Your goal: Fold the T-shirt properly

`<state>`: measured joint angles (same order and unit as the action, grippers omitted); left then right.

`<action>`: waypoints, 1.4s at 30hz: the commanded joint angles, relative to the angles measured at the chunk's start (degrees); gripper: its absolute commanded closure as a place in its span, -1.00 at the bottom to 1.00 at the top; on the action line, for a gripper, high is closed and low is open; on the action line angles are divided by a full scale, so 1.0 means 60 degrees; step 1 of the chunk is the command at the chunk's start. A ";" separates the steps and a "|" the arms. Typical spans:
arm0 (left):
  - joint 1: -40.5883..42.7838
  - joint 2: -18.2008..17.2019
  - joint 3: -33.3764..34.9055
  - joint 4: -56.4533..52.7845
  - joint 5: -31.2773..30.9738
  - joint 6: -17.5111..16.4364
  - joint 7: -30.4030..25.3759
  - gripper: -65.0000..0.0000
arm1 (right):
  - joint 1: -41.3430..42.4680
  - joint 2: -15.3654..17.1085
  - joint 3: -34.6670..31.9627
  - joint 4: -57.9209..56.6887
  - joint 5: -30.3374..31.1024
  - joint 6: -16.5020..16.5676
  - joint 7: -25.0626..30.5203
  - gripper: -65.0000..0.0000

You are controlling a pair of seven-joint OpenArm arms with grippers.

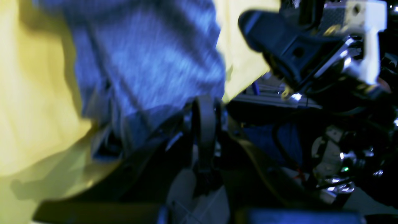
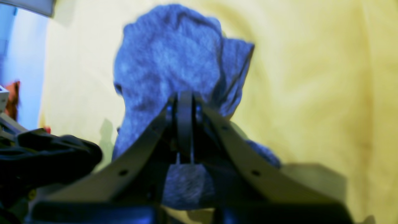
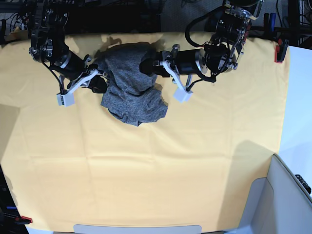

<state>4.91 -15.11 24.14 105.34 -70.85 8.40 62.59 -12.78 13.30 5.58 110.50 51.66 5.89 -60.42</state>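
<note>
A grey T-shirt (image 3: 131, 90) lies bunched in a heap on the far half of a desk covered with a yellow cloth (image 3: 156, 165), left of centre in the overhead view, with two robot arms reaching over it from either side. The right gripper (image 3: 99, 82), on the left of that view, is above the shirt's left edge; the left gripper (image 3: 148, 66), on the right of the view, is above its far right edge. The heap sits between the two, its lower folds spilling toward the near side of the desk.

Seen from the right wrist, the right gripper (image 2: 185, 102) has its jaws closed together on nothing, above the T-shirt (image 2: 171, 62), the grey knit rising beyond the tips and a patch showing beneath them. Seen from the left wrist, the left gripper (image 1: 203, 109) likewise has its jaws closed, holding nothing, above the T-shirt (image 1: 149, 59), which lies in blurred folds against the yellow cloth (image 1: 34, 102). The other arm (image 1: 295, 53) looms dark at the upper right of that view. A red clamp (image 3: 279, 52) sits on the cloth's far right edge.
</note>
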 commanded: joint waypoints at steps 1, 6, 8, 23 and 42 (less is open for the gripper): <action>-0.0093 -0.0038 -0.0031 0.0121 -0.0214 0.0043 0.0008 0.96 | 0.0041 0.0194 -0.0132 -0.0094 0.0101 0.0037 0.0100 0.99; 0.0288 -0.0345 -0.0031 -0.0084 0.0636 0.0116 -0.0006 0.96 | 0.0012 0.0619 -0.0293 -0.1002 0.0086 0.0007 0.0100 0.99; 0.0552 -0.0565 -0.0119 -0.0069 0.1369 0.0116 -0.0050 0.96 | -0.0003 0.0736 -0.0264 -0.1120 -0.0016 -0.0022 0.0100 0.99; 0.0450 -0.0536 -0.1818 0.1293 0.2468 -0.0602 -0.0343 0.96 | -0.0384 0.0135 -0.0249 0.0829 -0.0778 -0.1033 0.0158 0.99; -0.0342 0.0006 -0.1789 0.0062 0.2438 -0.1042 -0.0431 0.96 | 0.0510 -0.1535 -0.2330 0.0009 -0.3943 -0.1018 0.0158 0.99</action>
<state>3.66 -14.79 13.65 104.77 -55.22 2.72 60.93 -10.00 3.77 -8.62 109.54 27.66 -0.54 -60.36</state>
